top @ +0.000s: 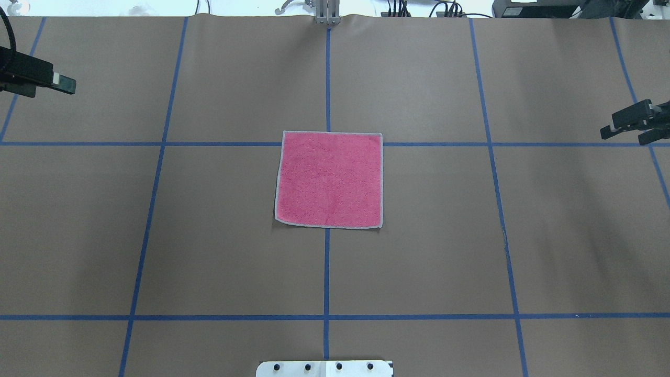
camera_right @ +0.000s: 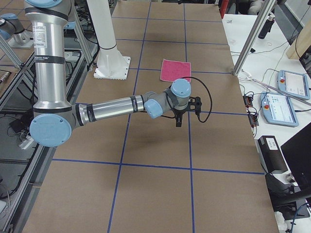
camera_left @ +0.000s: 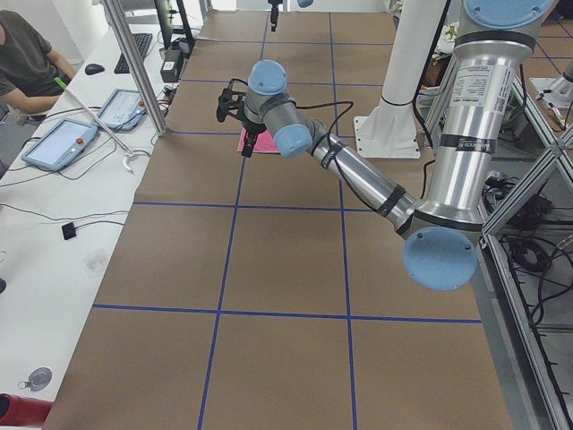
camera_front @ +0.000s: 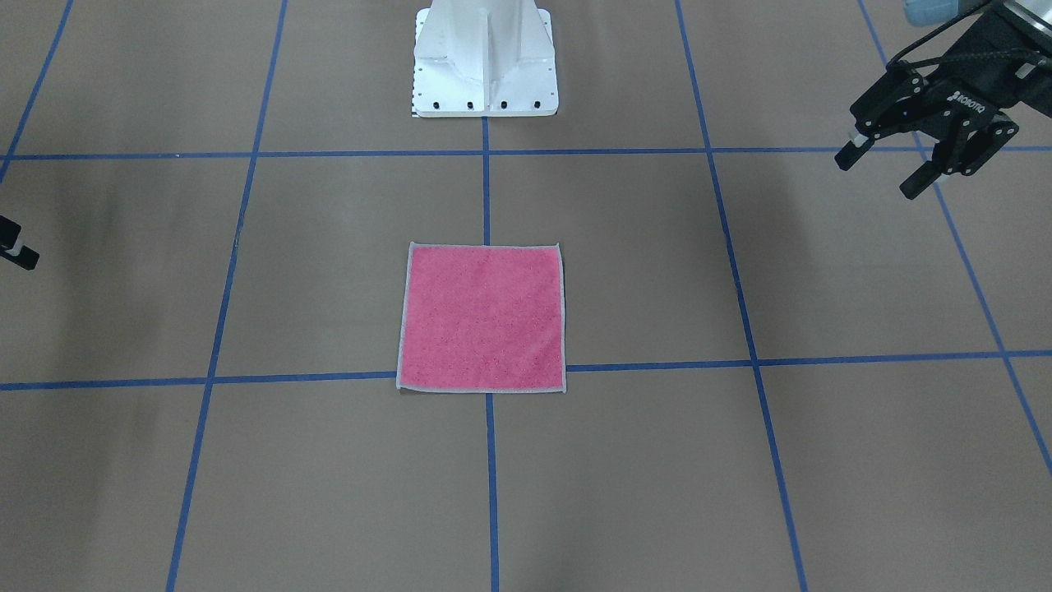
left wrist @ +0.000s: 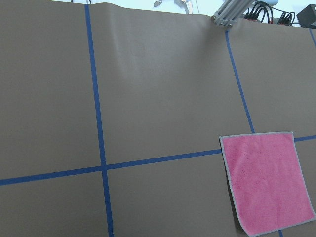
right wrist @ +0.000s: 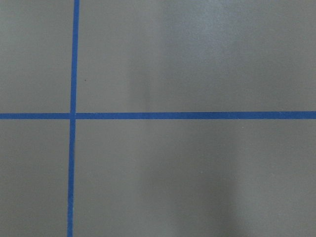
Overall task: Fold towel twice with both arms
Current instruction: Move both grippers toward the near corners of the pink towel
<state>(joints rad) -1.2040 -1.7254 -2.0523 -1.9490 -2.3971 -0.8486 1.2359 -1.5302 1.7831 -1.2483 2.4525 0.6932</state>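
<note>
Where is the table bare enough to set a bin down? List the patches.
Brown paper lies bare all round the small square pink terry towel: wide squares either side, toward the black left claw and right claw, and between towel and white bolted pedestal. Nowhere is crowded.

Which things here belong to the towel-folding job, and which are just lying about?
For the job:
towel, flat, pink face up
left end effector, open, off to the side
right end effector, open, off to the side

Lying about:
white pedestal
tablet on the side bench
keyboard
mouse
</note>
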